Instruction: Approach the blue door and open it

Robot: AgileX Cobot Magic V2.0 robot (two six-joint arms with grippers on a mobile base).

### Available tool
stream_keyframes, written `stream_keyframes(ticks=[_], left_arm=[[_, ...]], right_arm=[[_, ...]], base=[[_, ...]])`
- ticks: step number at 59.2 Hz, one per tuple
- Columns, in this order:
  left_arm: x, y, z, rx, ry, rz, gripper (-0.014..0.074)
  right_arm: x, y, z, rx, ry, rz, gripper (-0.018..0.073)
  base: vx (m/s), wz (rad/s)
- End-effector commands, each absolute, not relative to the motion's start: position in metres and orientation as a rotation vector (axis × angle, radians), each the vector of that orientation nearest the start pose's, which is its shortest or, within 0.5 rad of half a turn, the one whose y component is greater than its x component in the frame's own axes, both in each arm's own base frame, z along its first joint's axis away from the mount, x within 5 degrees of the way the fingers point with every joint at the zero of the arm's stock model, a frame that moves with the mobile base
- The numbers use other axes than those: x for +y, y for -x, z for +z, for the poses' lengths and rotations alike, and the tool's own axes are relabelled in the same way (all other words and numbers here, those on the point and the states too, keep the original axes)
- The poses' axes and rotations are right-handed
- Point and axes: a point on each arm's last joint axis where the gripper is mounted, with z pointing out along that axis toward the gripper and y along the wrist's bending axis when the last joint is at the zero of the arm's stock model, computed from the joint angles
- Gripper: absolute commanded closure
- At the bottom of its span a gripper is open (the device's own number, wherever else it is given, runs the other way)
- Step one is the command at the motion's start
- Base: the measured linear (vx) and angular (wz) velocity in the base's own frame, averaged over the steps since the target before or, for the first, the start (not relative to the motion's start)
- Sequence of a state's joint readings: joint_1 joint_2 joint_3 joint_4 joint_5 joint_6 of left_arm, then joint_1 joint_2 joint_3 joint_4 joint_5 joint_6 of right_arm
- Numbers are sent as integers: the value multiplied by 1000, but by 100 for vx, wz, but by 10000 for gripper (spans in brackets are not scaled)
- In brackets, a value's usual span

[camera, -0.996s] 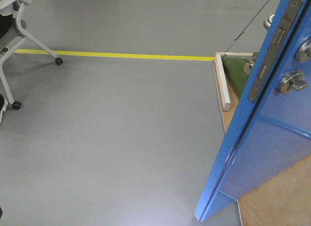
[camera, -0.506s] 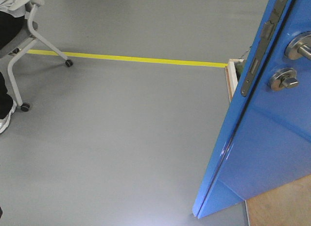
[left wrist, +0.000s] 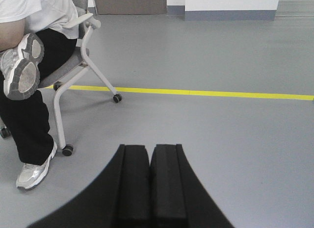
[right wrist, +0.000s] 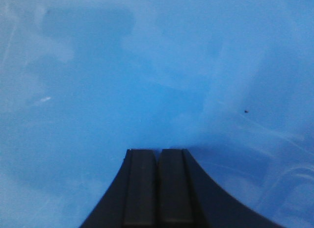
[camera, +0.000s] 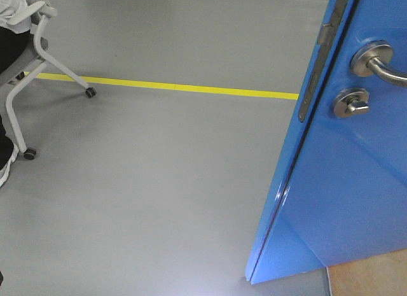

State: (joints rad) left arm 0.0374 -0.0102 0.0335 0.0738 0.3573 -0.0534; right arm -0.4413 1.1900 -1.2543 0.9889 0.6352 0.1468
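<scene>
Grey floor (camera: 146, 181) is filling your front view; door (camera: 356, 181) is running off-frame, lever (camera: 381, 65) cropped; left gripper (left wrist: 149, 148) and right gripper (right wrist: 158, 153) are sitting pinched together, empty.

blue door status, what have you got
Left tool shut, empty, facing floor. Right tool shut, close to blue door; contact unclear. Door ajar, lever handle free. Seated person on chair at left.

The lever handle (camera: 380, 62) of the blue door (camera: 356, 181) runs off the front view's right edge. Ahead of the right gripper (right wrist: 158, 153), the door is a featureless blur, perhaps touching it. Left of the left gripper (left wrist: 149, 148), the seated person (left wrist: 29, 66) is cropped.
</scene>
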Motion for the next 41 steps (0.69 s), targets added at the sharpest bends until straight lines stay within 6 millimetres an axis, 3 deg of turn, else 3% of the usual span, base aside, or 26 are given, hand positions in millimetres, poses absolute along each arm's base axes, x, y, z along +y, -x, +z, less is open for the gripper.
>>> stream_keyframes(ticks=[1,41], left_arm=[[4,-53,189,1735,34,55,526],[4,-53,189,1735,34,55,526]], right_arm=[[-68,-244,458,1502,-921,882,564],[-68,-244,458,1502,-921,882,564]], base=[[22,0],[25,-4]])
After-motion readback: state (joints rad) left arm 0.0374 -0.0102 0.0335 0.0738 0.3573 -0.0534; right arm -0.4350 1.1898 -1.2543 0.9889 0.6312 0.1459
